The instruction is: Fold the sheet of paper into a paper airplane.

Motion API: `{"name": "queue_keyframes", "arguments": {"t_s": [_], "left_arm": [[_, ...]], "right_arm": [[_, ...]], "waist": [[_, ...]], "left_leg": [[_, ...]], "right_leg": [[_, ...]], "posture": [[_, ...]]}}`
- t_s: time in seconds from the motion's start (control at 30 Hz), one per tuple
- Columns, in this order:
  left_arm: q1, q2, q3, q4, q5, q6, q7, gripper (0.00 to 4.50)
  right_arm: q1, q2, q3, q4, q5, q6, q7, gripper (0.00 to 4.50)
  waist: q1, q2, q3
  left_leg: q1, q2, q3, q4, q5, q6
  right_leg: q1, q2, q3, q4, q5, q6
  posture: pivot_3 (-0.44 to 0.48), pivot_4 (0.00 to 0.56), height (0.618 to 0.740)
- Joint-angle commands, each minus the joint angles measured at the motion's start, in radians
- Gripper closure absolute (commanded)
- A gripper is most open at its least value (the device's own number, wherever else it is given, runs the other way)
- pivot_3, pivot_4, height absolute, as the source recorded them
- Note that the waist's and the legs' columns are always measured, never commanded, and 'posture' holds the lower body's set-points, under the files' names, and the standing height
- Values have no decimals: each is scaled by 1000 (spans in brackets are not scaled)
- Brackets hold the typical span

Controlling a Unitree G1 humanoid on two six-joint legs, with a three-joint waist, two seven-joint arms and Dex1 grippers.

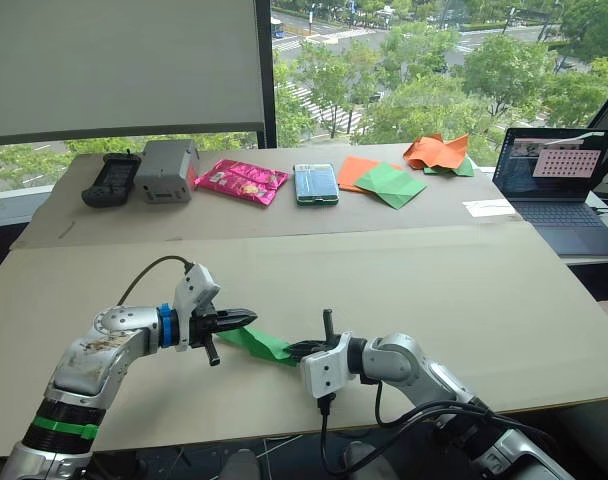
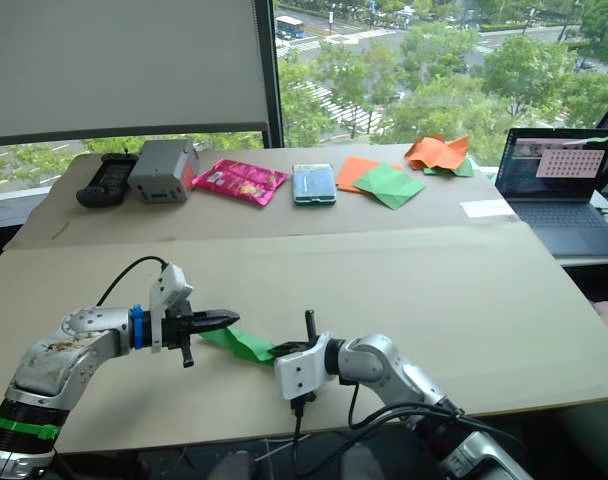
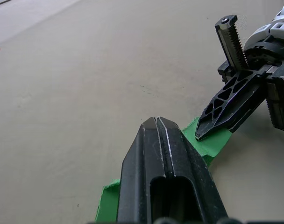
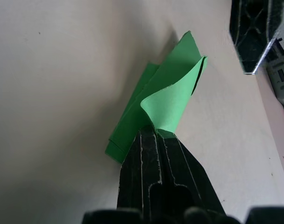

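The bright green sheet of paper [image 1: 256, 343] lies near the table's front edge, folded into a narrow pointed wedge with layered flaps, like a paper airplane [image 4: 172, 93]. My right gripper [image 1: 292, 350] is shut on its right end, and a flap curls up from the pinched tip [image 4: 151, 128]. My left gripper [image 1: 248, 318] is shut with nothing between its fingers. It hovers just above the wedge's left end [image 3: 109, 200], its tip [image 3: 156, 122] pointing toward the right gripper [image 3: 199, 135].
Along the back stand a black controller [image 1: 109, 178], a grey box [image 1: 167, 170], a pink packet [image 1: 241, 181], a teal packet [image 1: 315, 183], flat orange and green sheets [image 1: 382, 180] and a crumpled orange heap [image 1: 439, 152]. A laptop [image 1: 559, 185] sits far right.
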Motion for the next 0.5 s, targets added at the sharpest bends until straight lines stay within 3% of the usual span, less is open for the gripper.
{"name": "queue_keyframes", "arguments": {"t_s": [0.03, 0.5], "left_arm": [[-6, 18, -8, 21, 39, -52, -13, 4500], [-16, 13, -88, 112, 156, -168, -41, 4500]], "right_arm": [[12, -1, -5, -8, 7, 37, 26, 4465], [27, 5, -15, -74, 62, 94, 83, 4465]], "waist": [[0, 0, 0], [3, 0, 0]], "left_leg": [[0, 0, 0, 0, 0, 0], [0, 0, 0, 0, -2, -3]], "right_leg": [[0, 0, 0, 0, 0, 0], [0, 0, 0, 0, 0, 0]], "posture": [[0, 150, 718], [0, 150, 718]]}}
